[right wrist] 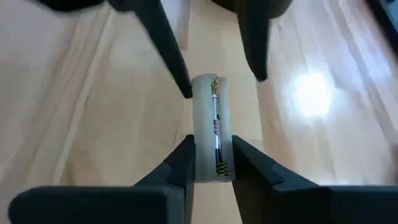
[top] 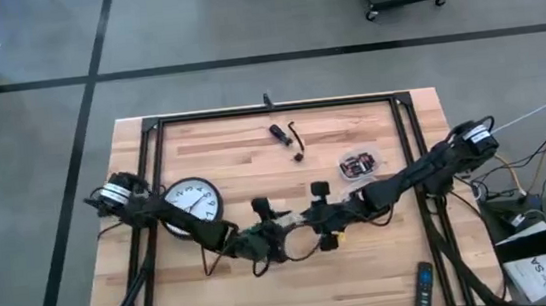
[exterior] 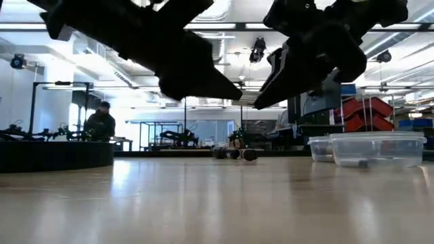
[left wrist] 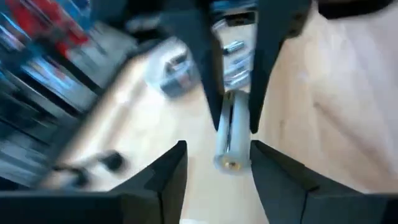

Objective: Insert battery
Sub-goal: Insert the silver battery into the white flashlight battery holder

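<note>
Pale grey cylindrical battery holder point(right wrist: 210, 127), open along one side with a metal contact strip and spring showing inside, sits above the mid-table, off the wood. Right gripper point(right wrist: 210, 155) is clamped on its near end, fingers pressed to either side. Same holder seen from the left wrist view point(left wrist: 231, 134), end-on, held by the far gripper's two dark fingers.

Left gripper point(left wrist: 217, 163) faces it head-on, fingers spread apart, tips flanking the holder's free end without clear contact. In the high view both grippers meet near the table's centre, left gripper point(top: 279, 235) just beside right gripper point(top: 322, 221). Low view shows both arms hanging above the tabletop, with the clock, black tool and clear tubs resting on it.

No loose battery can be made out in any view.

Around them on the light wooden butcher-block table point(top: 385, 273):
- round white wall clock with black rim point(top: 190, 203), near the left arm's base
- small clear plastic tub point(top: 358, 165) holding small dark and red parts, near the right arm
- black handled tool point(top: 279, 132) and a thin dark bent piece point(top: 296, 141) toward the far edge
- black remote control point(top: 423, 287) at the near right corner

A person in dark clothing point(exterior: 100, 122) stands in the room beyond the table.
</note>
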Tool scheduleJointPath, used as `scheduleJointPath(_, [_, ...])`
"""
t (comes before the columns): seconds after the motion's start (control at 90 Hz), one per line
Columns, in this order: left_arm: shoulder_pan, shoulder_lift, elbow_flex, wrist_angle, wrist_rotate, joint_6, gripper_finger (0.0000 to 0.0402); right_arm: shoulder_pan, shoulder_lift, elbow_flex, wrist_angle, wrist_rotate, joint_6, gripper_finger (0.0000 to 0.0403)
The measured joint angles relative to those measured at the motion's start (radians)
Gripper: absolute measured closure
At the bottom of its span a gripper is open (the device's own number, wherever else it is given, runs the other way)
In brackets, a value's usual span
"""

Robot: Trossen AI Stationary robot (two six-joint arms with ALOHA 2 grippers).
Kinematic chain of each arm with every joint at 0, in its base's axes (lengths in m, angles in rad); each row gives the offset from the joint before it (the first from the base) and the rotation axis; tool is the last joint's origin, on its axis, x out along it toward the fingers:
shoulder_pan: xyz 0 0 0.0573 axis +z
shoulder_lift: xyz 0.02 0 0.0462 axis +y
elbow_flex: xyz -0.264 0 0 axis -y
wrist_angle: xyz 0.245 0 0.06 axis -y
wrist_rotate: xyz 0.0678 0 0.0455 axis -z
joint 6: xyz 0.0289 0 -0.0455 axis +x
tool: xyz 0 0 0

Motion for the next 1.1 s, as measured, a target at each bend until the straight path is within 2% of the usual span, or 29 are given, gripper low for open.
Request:
scheduleJointPath(0.111, [0.031,-0.037,-0.073,0.049,0.14,-0.181,0.0221,0.005,0.0,0.0,-0.001,0.023,-0.023,0.0333])
scheduleJointPath(0.244, [0.046,-0.045,-0.148,0.143,0.179,-0.313,0.0204,0.009,0.0,0.0,0.004,0.061,-0.063,0.0324])
scheduleJointPath(0.489, [0.047,-0.016,-0.193,0.374,0.198,-0.259,0.018,0.009,0.001,0.0,0.012,0.056,-0.071,0.034])
scheduleJointPath(0.7, [0.072,0.01,-0.15,0.354,0.253,-0.256,0.0173,0.008,0.001,0.0,0.014,0.056,-0.061,0.0324])
scheduleJointPath(0.956, [0.097,0.036,-0.123,0.347,0.271,-0.263,0.0182,0.008,0.001,0.0,0.01,0.055,-0.06,0.0339])
scheduleJointPath(1.1, [0.103,0.035,-0.122,0.348,0.288,-0.263,0.0189,0.008,0.002,0.0,0.006,0.055,-0.053,0.0331])
